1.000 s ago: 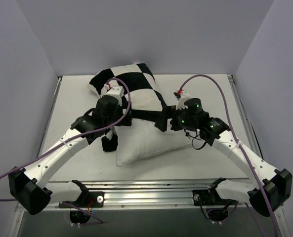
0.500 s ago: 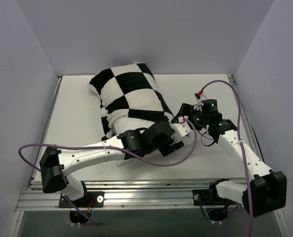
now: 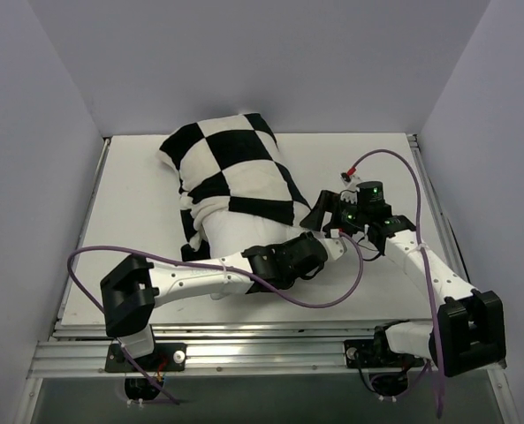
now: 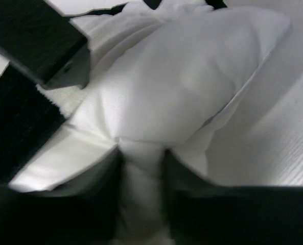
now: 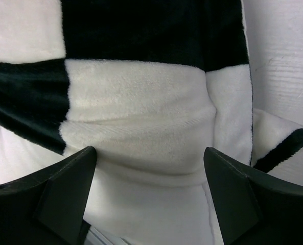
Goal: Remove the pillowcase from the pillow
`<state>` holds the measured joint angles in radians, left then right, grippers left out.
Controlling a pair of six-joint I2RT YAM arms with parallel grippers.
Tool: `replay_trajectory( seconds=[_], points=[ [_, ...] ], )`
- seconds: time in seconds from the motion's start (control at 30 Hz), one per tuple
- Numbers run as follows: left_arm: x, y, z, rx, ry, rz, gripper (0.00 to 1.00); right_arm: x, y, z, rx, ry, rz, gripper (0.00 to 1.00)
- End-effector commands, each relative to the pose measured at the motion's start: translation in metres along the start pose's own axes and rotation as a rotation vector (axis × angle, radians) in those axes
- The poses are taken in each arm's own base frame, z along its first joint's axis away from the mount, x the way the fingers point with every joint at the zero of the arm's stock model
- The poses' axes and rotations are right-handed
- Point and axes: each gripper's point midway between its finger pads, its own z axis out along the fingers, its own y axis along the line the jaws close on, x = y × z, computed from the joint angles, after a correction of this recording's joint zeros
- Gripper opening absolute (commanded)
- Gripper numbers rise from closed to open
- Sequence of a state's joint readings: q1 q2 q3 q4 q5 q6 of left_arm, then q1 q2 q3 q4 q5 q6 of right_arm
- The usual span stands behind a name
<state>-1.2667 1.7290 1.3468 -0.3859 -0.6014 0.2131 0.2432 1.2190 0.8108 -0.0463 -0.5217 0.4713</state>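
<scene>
Across the white worktop [image 3: 129, 203], the pillowcase [image 3: 231, 163] lies toward the far left. Its checkered cloth covers the far part of the pillow [image 3: 244, 231]. The pillow's bare white near end sticks out toward the arms, about mid-worktop. The left arm reaches low across the front of that bare end to its right side. There the left gripper [image 4: 141, 163] is clenched on a pinch of the pillow's white cloth. The right gripper [image 5: 148, 153] is released, jaws wide apart, with the pillowcase's bunched rim close in front and filling the gap. Whether it touches cannot be told.
</scene>
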Motion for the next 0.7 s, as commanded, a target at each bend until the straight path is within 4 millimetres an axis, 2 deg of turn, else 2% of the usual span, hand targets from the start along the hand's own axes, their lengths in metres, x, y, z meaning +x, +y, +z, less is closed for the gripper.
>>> replay_trajectory(
  seconds=[0.0,0.07,0.1,0.27,0.37,0.4,0.47,0.5,0.53,0.6,0.67],
  points=[
    [0.016,0.021,0.006,-0.092,0.033,-0.073,0.27,0.017,0.009,0.008,-0.071,0.063,-0.001,0.81],
    [0.020,0.026,0.005,-0.088,0.026,-0.116,0.05,0.014,0.015,0.012,-0.092,0.049,-0.026,0.80],
    [0.020,0.027,0.003,-0.084,0.021,-0.131,0.03,0.016,0.017,0.014,-0.098,0.055,-0.032,0.80],
    [0.016,0.032,-0.016,-0.023,-0.047,-0.242,0.02,0.024,0.027,0.023,-0.119,0.072,-0.053,0.73],
    [0.012,0.036,-0.031,0.004,-0.078,-0.290,0.02,0.025,0.025,0.030,-0.112,0.065,-0.054,0.59],
    [0.012,0.037,-0.035,0.009,-0.082,-0.299,0.02,0.022,0.025,0.032,-0.115,0.052,-0.055,0.47],
    [0.010,0.043,-0.047,0.017,-0.099,-0.317,0.02,0.023,0.021,0.038,-0.102,0.056,-0.048,0.33],
    [0.010,0.043,-0.051,0.025,-0.104,-0.351,0.02,0.019,0.019,0.041,-0.090,0.040,-0.052,0.20],
    [0.007,0.047,-0.059,0.035,-0.125,-0.371,0.02,0.014,0.018,0.044,-0.080,0.032,-0.052,0.14],
    [0.009,0.046,-0.068,0.062,-0.129,-0.389,0.02,0.003,0.016,0.047,-0.066,0.003,-0.057,0.03],
    [0.008,0.045,-0.082,0.106,-0.146,-0.414,0.02,-0.013,0.017,0.051,-0.060,-0.026,-0.061,0.00]
  ],
)
